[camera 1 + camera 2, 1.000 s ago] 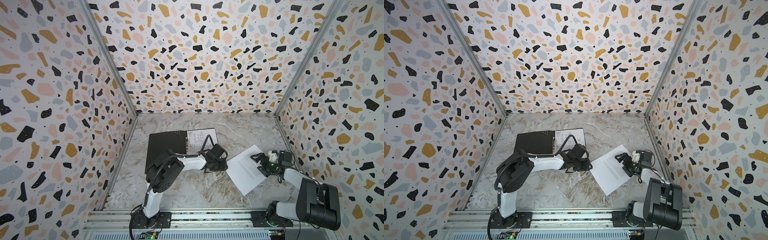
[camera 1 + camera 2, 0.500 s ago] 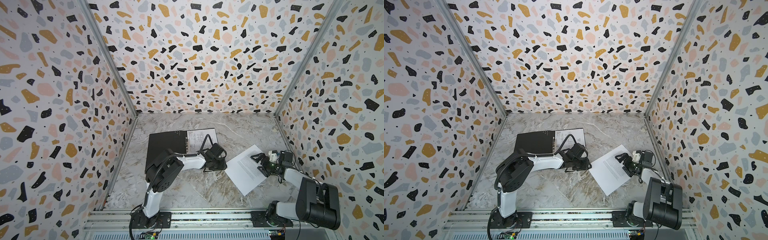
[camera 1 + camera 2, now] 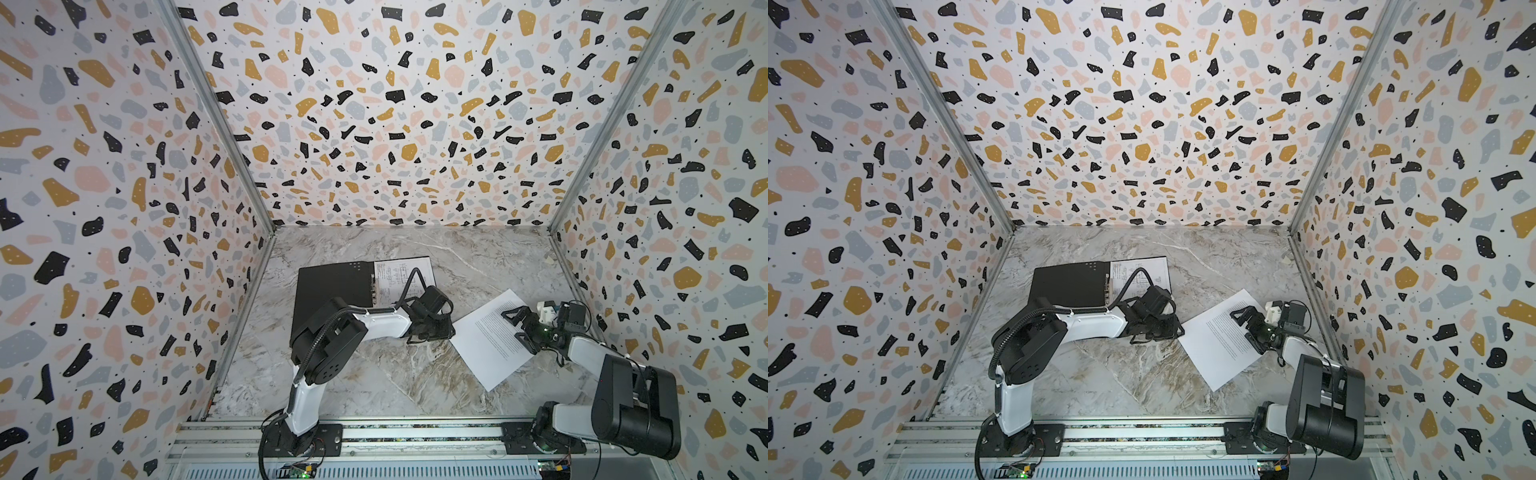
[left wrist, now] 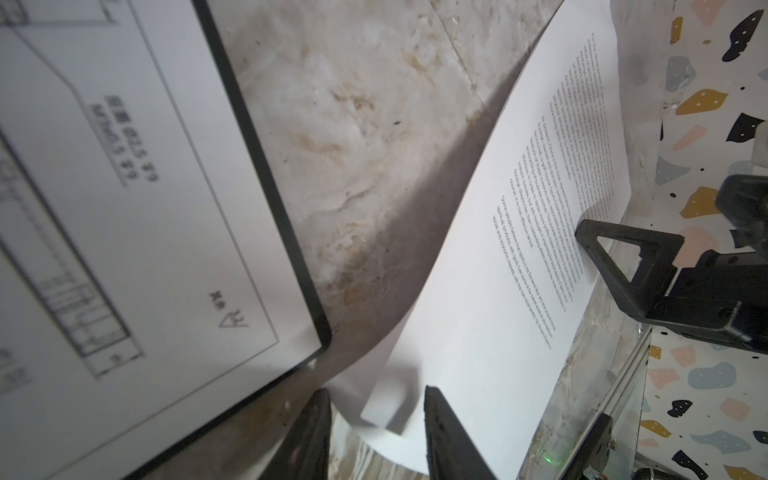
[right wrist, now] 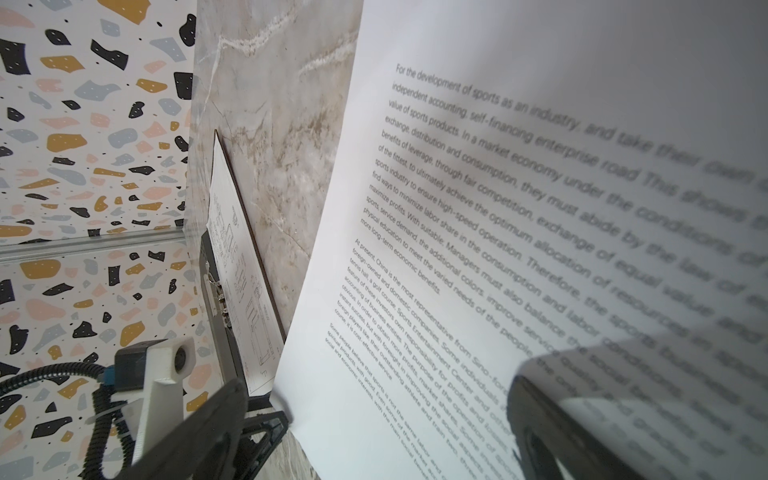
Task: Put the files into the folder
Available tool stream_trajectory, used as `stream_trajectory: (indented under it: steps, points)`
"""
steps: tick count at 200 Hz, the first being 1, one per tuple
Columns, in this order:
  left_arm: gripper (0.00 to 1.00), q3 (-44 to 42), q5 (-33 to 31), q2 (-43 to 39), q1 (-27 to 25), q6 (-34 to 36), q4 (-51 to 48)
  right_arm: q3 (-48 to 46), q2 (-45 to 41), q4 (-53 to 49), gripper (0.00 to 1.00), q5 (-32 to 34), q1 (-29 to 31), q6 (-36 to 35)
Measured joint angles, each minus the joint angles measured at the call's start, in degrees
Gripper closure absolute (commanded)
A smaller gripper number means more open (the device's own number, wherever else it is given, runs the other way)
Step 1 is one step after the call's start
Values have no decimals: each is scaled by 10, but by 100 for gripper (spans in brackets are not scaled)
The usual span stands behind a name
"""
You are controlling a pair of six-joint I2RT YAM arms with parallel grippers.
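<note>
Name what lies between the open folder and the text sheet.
Bare marble tabletop separates the folder from the text sheet, shown in the left wrist view. In both top views the left tool sits at that gap's near end.

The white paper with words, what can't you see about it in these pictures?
- Both top views: the white printed text sheet has letters too small to read; the left gripper covers its corner.
- Right wrist view: its nearest lines blur, and the picture edge cuts it off.
- Left wrist view: whether the fingers pinch its curled corner is unclear.
</note>
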Motion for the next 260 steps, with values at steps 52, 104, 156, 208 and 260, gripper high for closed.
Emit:
stream_trajectory:
  steps: [52, 104, 156, 208, 260]
  points:
    - [65, 0, 0, 0, 0, 0, 0, 0, 0, -1, 1, -1, 0, -3]
    - [60, -5, 16, 0, 0, -6, 28, 0, 1, -1, 1, -4, -1, -11]
    - [56, -8, 28, 0, 0, -14, 46, 0, 1, -3, 1, -3, -1, -15]
    - [50, -8, 28, -1, 0, -15, 45, 0, 1, -6, 1, -3, -1, -20]
    - [42, -8, 26, -1, 0, -14, 39, 0, 1, -8, 1, -3, -1, -22]
